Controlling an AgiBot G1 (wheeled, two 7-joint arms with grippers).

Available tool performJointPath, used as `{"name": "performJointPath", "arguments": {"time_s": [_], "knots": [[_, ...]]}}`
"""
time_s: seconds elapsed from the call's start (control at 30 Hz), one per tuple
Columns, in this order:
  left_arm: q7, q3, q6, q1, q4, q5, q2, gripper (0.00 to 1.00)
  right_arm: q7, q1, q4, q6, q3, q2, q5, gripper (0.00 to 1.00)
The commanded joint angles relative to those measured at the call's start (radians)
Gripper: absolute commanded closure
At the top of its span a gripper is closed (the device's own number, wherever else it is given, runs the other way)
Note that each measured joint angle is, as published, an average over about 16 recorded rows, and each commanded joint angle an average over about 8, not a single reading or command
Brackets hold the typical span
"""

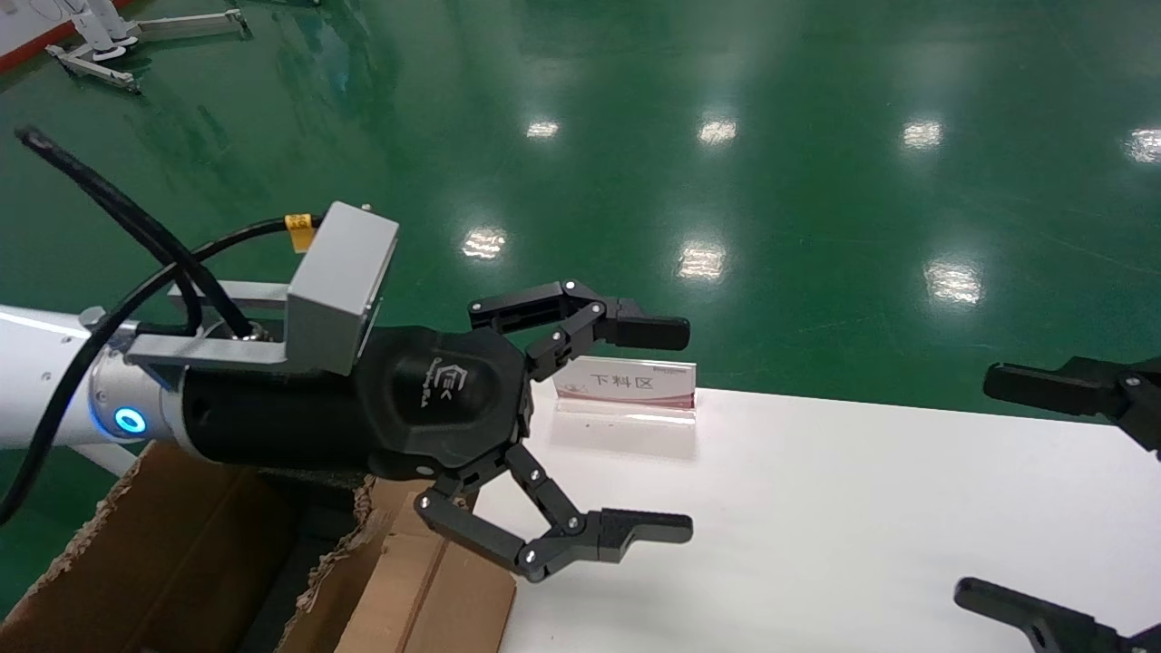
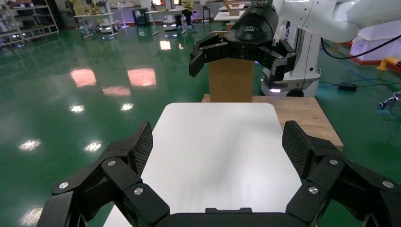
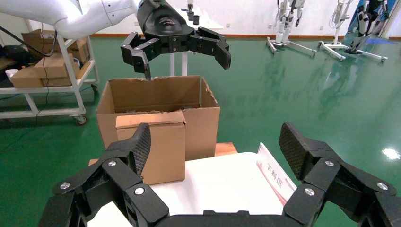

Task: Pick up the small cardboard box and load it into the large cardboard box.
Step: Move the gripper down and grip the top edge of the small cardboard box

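Left gripper [image 1: 667,431] agape above large cardboard box [image 1: 163,562]

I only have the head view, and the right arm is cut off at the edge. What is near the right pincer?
Observer: The left wrist view shows a brown box standing upright on a wooden surface past the white table's end, lower than the open right pincer.
Operator: And the large cardboard box, anything beside it?
Observer: The right wrist view shows a smaller brown box standing at the table-side wall of the large cardboard box; the open, empty left pincer hangs above.
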Motion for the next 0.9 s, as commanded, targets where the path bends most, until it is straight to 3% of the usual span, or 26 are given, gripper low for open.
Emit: {"name": "performJointPath", "arguments": {"time_s": [0.03,0.9], "knots": [[0.000,0.000,0.000,0.000,0.000,0.000,0.000,0.00,0.000,0.000,0.000,0.000,0.000,0.000,0.000,0.00],[0.000,0.000,0.000,0.000,0.000,0.000,0.000,0.00,0.000,0.000,0.000,0.000,0.000,0.000,0.000,0.00]]}}
